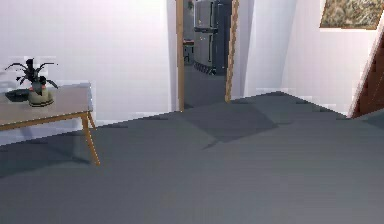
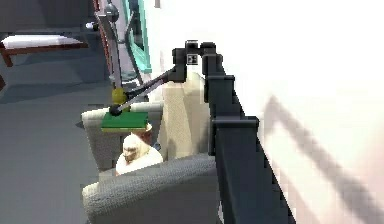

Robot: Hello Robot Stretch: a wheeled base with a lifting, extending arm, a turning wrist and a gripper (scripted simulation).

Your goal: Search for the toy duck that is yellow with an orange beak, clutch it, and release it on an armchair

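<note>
The grey armchair [image 2: 150, 195] sits nearest. On the armchair's left side lies 1 flat green thing [image 2: 128, 121]. Just above that, a small yellow blob [image 2: 118, 96], likely the toy duck, shows at the far end of the gripper [image 2: 127, 99]. Whether the gripper holds it, or how its jaws stand, I cannot tell. 1 cream figure [image 2: 136, 155] sits on the armchair's seat. The duck is probably light, smooth and a little slippery, so it is best taken across the body. 1 pot [image 1: 40, 98] holds a plant [image 1: 32, 72]; where it stands from the armchair cannot be told.
</note>
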